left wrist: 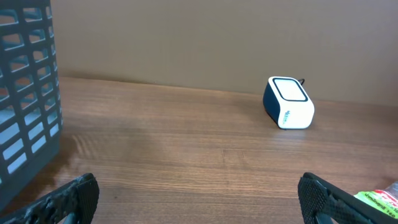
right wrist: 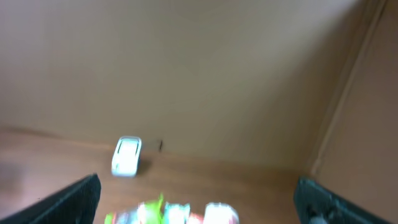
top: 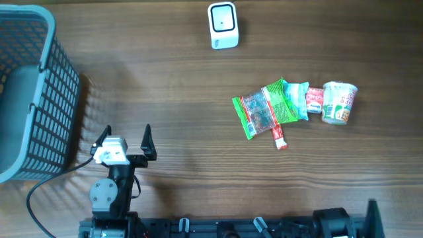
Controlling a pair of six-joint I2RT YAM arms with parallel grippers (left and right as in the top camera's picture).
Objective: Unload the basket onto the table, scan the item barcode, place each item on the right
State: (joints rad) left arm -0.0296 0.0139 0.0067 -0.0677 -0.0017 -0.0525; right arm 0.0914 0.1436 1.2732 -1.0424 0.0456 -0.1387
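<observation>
A white and dark-blue scanner box (top: 223, 25) stands at the far middle of the table, also seen ahead in the left wrist view (left wrist: 289, 102) and blurred in the right wrist view (right wrist: 126, 156). The items lie in a cluster on the right: a clear-and-green packet (top: 261, 111), small pouches (top: 305, 100) and a cup (top: 339, 102). They show as a blur (right wrist: 171, 214) low in the right wrist view. My left gripper (top: 125, 140) is near the front left, open and empty (left wrist: 196, 202). My right gripper (right wrist: 196, 202) is open, raised, with nothing between its fingers.
A grey mesh basket (top: 26, 92) fills the left edge, close to the left gripper (left wrist: 25, 93). A cardboard wall (right wrist: 367, 112) rises at the right. The right arm's base (top: 337, 223) sits at the front edge.
</observation>
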